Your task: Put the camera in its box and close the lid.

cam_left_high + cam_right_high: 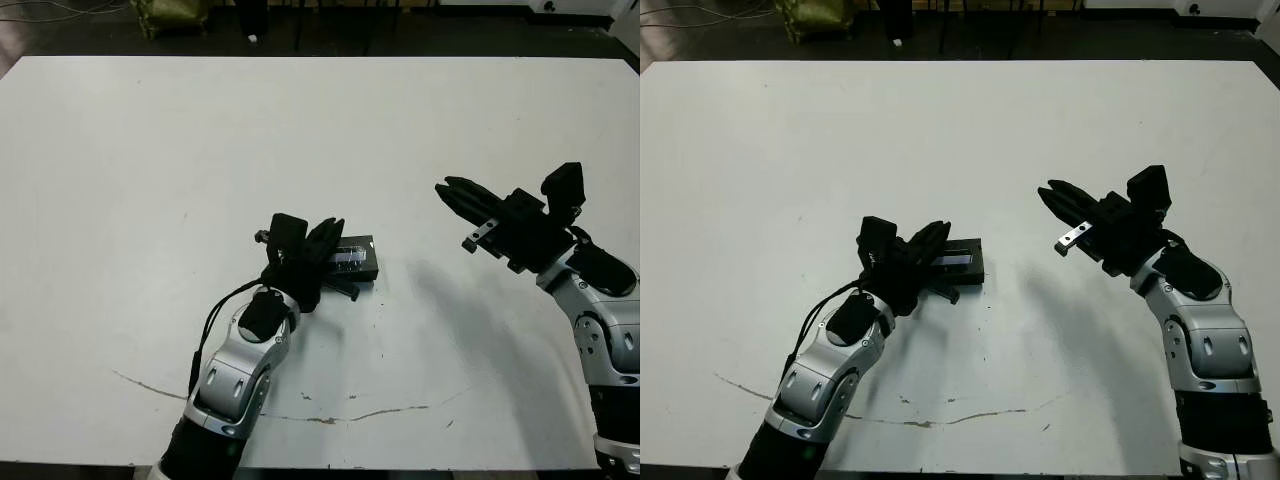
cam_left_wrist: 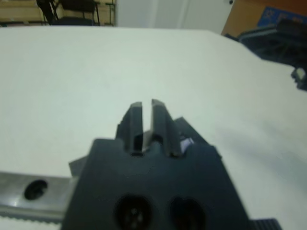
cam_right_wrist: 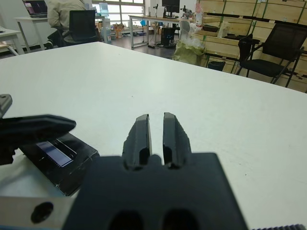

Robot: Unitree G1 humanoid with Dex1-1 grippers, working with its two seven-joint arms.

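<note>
- Head views: the lid, black with a glossy window strip, lies flat on the white worktop, seemingly on top of the box, which is not visible apart from it.
- The left jaws reach over the lid's near-left end, with the fingers pressed together and resting on or just above it; contact cannot be told from here.
- The right jaws hang above the worktop, well apart from the lid and to its right, pointing past it. Their fingers look drawn together and hold nothing.
- The camera is not seen in either head view; it may be under the lid, but that cannot be told.
- Left wrist view: the two fingers stand close, a thin slit between them, closed on nothing. A black corner of the lid shows just beside and below them, with a small pale patch at its edge.
- Right wrist view: the right fingers stand nearly together, empty, over bare worktop.
- Off to their side lies the lid, its window strip plain, with the left arm's fingers stretched over its far end.
- A seated person shows beyond the worktop, among chairs and desks.
</note>
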